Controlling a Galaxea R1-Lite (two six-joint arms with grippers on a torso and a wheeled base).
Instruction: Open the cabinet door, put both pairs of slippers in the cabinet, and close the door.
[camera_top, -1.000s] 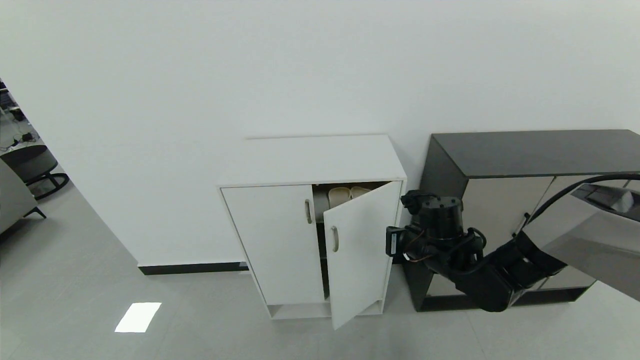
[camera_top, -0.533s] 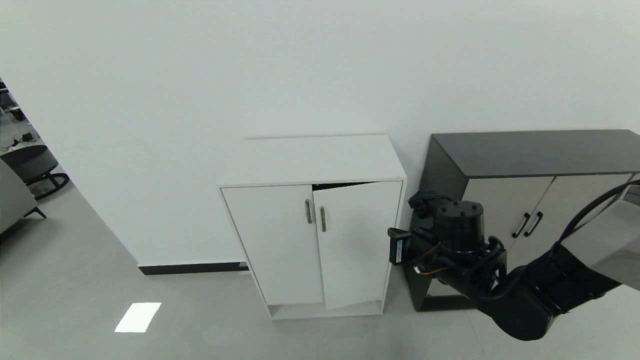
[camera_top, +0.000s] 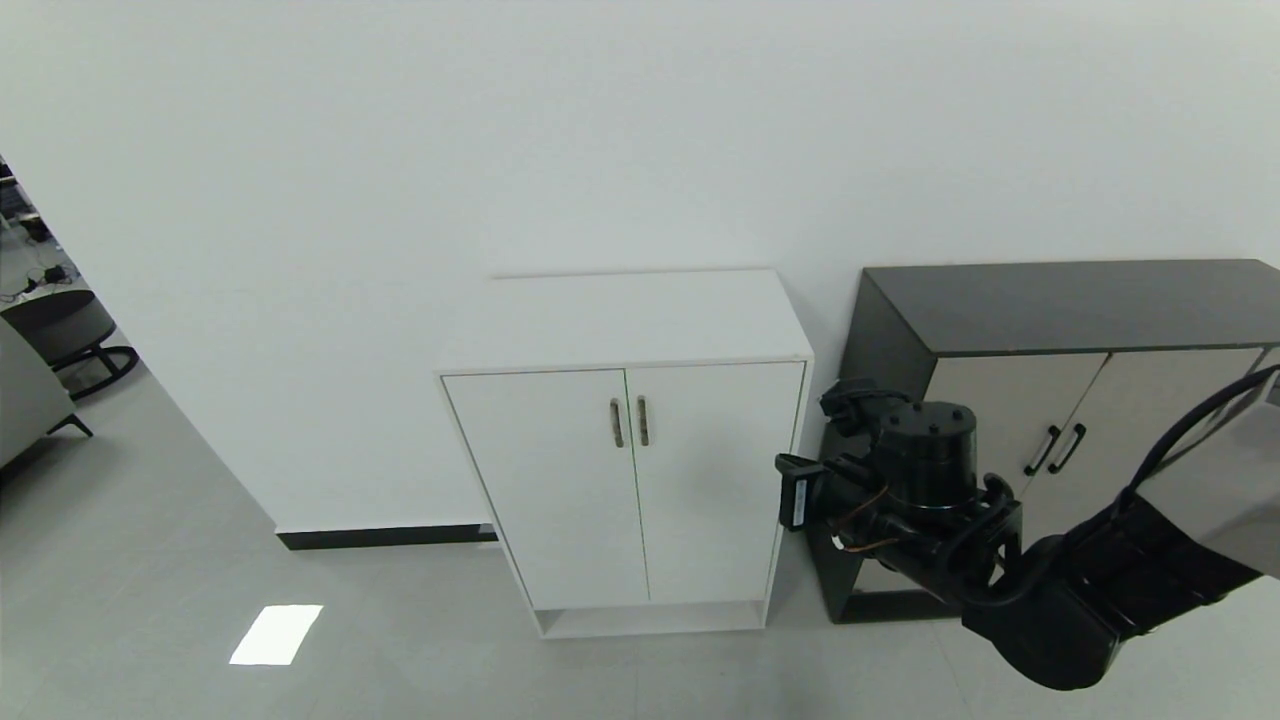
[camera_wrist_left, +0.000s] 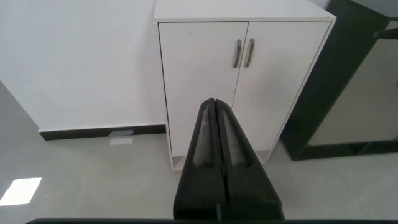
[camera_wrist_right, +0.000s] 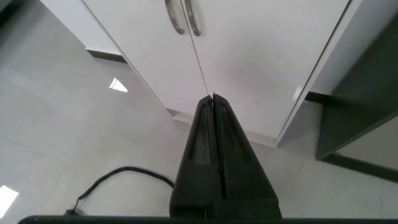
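The white cabinet stands against the wall with both doors flush and its two handles side by side. My right arm's wrist hangs just off the cabinet's right side, a little in front of it. In the right wrist view my right gripper is shut on nothing, its tip aimed at the seam between the doors below the handles. My left gripper is shut and empty too, held back from the cabinet and facing its front.
A dark cabinet with light grey doors stands directly right of the white one. A black cable runs along my right arm. A chair sits far left. Open floor lies in front and to the left.
The cabinet's right door swung from half open to fully shut, hiding the slippers seen inside. My right arm drew back slightly to the right and up.
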